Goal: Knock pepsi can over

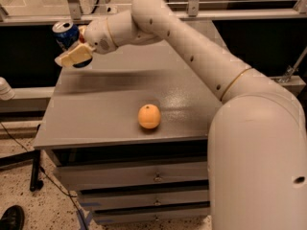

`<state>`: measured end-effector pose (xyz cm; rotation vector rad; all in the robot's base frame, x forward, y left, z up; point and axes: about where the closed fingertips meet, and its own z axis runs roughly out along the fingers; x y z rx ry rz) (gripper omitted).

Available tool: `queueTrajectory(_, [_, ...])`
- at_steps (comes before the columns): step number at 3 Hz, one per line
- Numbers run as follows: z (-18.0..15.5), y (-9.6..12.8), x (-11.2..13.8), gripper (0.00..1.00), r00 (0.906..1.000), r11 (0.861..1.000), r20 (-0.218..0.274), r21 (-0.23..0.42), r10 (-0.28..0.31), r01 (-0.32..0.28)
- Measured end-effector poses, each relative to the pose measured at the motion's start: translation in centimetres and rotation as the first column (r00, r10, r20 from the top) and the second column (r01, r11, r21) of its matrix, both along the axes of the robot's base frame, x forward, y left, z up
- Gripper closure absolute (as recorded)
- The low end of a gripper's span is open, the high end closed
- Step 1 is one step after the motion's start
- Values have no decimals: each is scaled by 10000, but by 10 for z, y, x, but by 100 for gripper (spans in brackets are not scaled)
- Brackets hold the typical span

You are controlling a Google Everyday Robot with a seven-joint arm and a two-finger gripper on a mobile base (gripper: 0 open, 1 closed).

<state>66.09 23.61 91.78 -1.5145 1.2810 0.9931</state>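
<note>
The can [64, 31] is held up over the table's [96, 123] far left corner, with the gripper [69, 58] in front of its lower part. The claw is closed on the can. The can is light, thin and slippery, so I judge a push near the top would tip it if it stood free.

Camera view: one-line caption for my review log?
Arm reaches across the gray table, gripper holding the pepsi can over its far-left corner; an orange sits near the front edge.

Pincer [73, 56] over far-left edge of grey surface [110, 114]. On surface: orange [149, 116], well apart from pincer, nearer camera and to picture right. Under surface, below pincer: drawers [144, 177]. Far below pincer, bottom-left corner: black shoe [10, 218] on speckled floor [50, 207].
</note>
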Motion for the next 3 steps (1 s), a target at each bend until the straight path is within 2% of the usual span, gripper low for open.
queueTrajectory(1, [36, -20, 17, 100, 9958, 9848, 915, -1732, 20, 139])
queueTrajectory(2, [40, -37, 25, 100, 9854, 9201, 1667, -3902, 344, 339])
queueTrajectory(3, [17, -68, 13, 100, 9764, 7795, 1759, -6263, 1254, 127])
